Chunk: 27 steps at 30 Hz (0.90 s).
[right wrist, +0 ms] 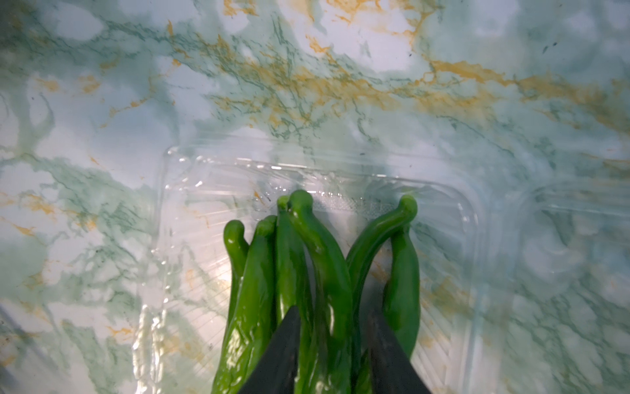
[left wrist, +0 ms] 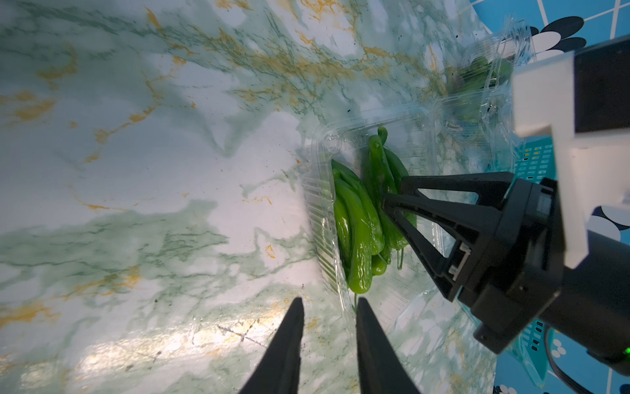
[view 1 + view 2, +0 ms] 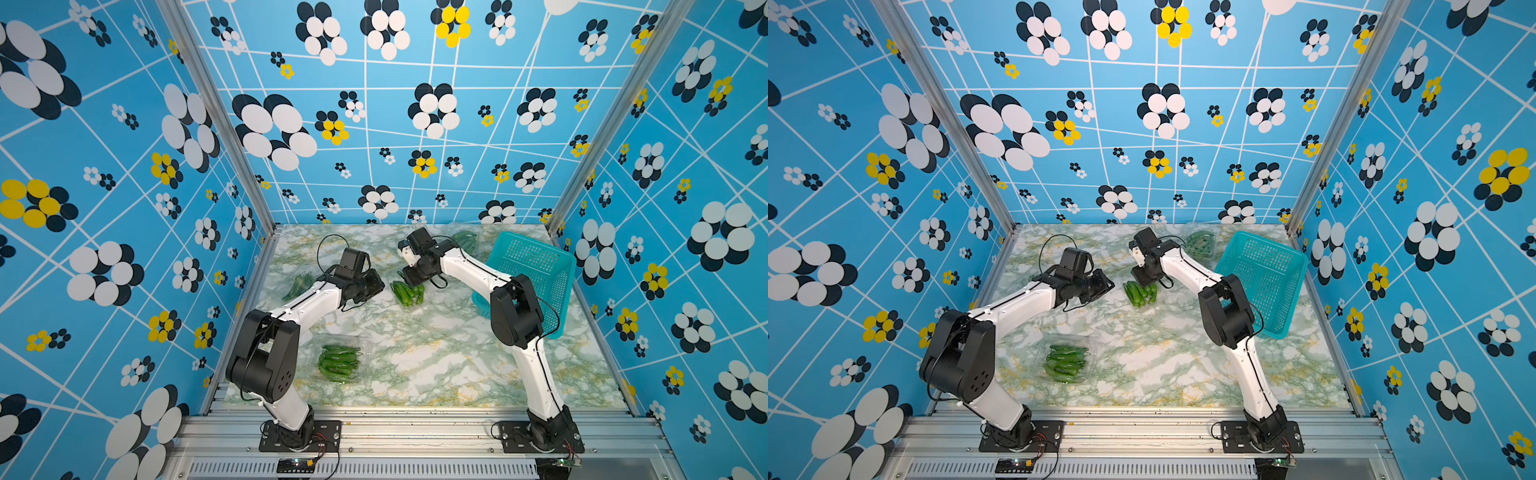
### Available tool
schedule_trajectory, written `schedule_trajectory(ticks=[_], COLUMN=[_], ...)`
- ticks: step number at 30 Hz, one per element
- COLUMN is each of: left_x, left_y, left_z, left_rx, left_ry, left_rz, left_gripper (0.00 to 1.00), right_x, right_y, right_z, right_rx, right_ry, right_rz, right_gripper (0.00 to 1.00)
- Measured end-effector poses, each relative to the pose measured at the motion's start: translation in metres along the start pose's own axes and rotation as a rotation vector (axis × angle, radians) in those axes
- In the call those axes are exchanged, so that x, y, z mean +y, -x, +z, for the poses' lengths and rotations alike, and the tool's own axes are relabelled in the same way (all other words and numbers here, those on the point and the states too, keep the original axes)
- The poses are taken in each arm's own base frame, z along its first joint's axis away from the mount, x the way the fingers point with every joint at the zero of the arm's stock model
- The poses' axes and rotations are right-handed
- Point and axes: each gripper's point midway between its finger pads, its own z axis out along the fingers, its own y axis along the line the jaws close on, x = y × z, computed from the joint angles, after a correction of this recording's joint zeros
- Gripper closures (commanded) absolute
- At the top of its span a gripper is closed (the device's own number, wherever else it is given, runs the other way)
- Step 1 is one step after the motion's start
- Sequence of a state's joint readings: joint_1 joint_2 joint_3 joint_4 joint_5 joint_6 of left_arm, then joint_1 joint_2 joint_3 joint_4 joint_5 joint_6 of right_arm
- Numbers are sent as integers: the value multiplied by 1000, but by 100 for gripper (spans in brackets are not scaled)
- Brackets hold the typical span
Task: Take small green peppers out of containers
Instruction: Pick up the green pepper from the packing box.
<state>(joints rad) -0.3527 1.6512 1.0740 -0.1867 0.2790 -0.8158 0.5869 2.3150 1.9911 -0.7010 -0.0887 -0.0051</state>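
Several small green peppers (image 3: 405,294) lie in an open clear container (image 1: 443,204) in the middle of the marble table, also shown in a top view as peppers (image 3: 1139,294). My right gripper (image 1: 334,317) reaches down into it, its fingers closed on either side of one glossy pepper (image 1: 320,259). My left gripper (image 2: 330,302) hovers to the left of that container. Nothing is between its narrowly parted fingers. The right gripper (image 2: 392,194) shows among the peppers (image 2: 358,225) in the left wrist view.
Another clear container of peppers (image 3: 338,361) sits at the front left, one (image 3: 297,284) lies behind the left arm and one (image 3: 465,239) at the back. A teal perforated basket (image 3: 536,266) leans tilted at the right, beside the right arm's elbow.
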Motion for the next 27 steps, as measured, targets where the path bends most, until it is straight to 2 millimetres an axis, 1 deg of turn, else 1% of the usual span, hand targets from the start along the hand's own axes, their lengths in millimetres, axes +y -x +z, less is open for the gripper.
schedule_trajectory(ticks=[3,7,8,9,11,13,15,18,21,23,25,27], left_x=[0,0,0,1,1,1,1,1,1,1,1,1], left_y=[0,-1,-1,0,0,0,0,0,0,0,0,0], left_z=[0,0,0,0,0,0,0,0,0,0,0,0], left_rx=[1,4,4,3,3,3,4,4,4,4,4,4], left_ry=[-1,-2,-2,-2,-2,-3,-3,-3,-3,-3,-3,-3], left_rz=[0,-4,-4,-5,-6,-7,-8,-8,-7,-7,-7,-7], left_gripper=[71,71,71,71,71,71,71,71,71,71,71,71], right_x=[-1,-1,-1,-1,-1,-1,-1,-1,-1,-1,-1,-1], right_y=[0,-6,-7,-8,-9,-10,-9,-9,-9,-9,-9,-8], right_z=[6,15,16,16,16,15,14,14,14,14,11,4], right_rx=[7,27,31,35,41,46,45,44,44,44,48,47], right_ry=[0,0,1,0,1,1,0,0,0,0,-1,-3], right_rz=[1,3,3,3,3,1,1,1,1,0,0,0], right_gripper=[67,68,70,74,79,80,83,85,92,100,100,100])
